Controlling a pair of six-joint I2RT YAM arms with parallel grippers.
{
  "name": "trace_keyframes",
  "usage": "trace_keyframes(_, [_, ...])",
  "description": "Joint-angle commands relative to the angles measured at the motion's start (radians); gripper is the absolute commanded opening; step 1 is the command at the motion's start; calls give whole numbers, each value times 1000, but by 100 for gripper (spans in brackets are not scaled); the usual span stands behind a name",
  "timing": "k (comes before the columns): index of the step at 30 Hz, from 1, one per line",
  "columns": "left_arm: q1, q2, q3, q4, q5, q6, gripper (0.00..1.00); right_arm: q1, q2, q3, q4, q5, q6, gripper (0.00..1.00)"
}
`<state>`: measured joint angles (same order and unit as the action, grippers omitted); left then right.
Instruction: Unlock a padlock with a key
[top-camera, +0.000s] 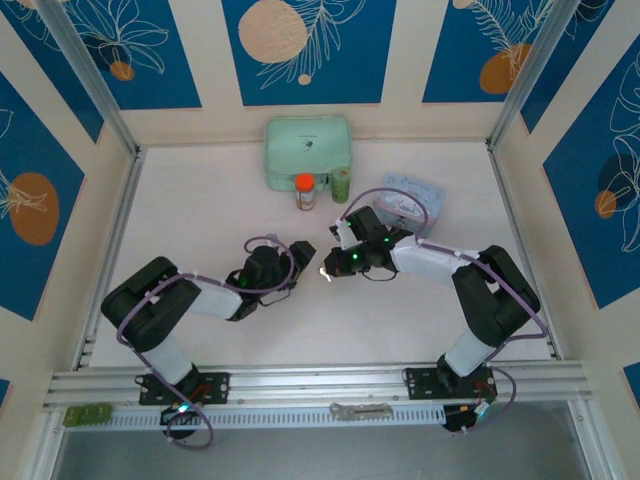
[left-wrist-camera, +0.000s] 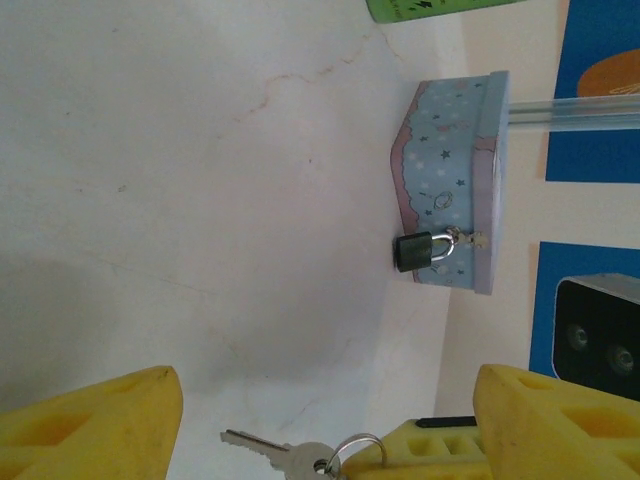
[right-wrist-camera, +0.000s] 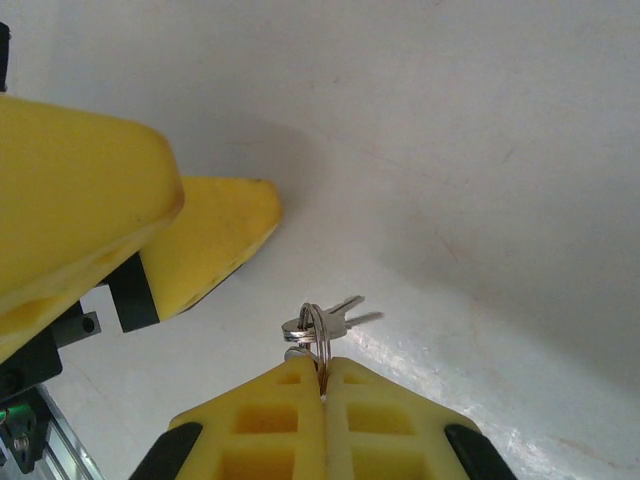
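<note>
Top view: bright, even, diffuse light from overhead. The white table is nearly washed out, with little texture. Faint soft shadows lie under the arms on either side of the key, which is a bright speck too small to resolve.

Left wrist view: key sharp. The left gripper's fingers flanking it are soft and out of focus. Broad grey shadow up and left of it.

Right wrist view: pale sheen on the table below-right of the key, dim shadow band above it. The right gripper's fingers just below it are slightly blurred.
</note>
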<state>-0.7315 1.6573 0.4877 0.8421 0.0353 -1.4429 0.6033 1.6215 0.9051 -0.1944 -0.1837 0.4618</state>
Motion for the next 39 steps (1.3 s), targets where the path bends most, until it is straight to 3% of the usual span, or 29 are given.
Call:
trace_keyframes(1, [-1, -22, 11, -2, -34, 12, 77, 3, 31, 20, -50, 21, 25, 0])
trace_keyframes(6, [16, -107, 24, -140, -66, 103, 78, 16, 56, 25, -174, 144, 64, 2])
trace_keyframes(12, [26, -223, 46, -294, -133, 215, 80, 45, 27, 41, -285, 286, 31, 27])
trace_keyframes(16, [34, -287, 52, -363, -180, 271, 82, 52, -1, 67, -275, 300, -15, 36])
trace_keyframes(22, [51, -348, 32, -405, -207, 289, 83, 91, 78, 140, -291, 329, -71, 42])
trace_keyframes(31, [58, -390, 12, -426, -227, 296, 83, 134, 158, 170, -337, 446, -61, 45])
trace_keyframes(35, [57, -393, 15, -425, -227, 299, 83, 153, 191, 170, -346, 452, -46, 35])
trace_keyframes(39, [59, -395, 11, -424, -233, 299, 83, 150, 219, 159, -339, 473, -6, 14])
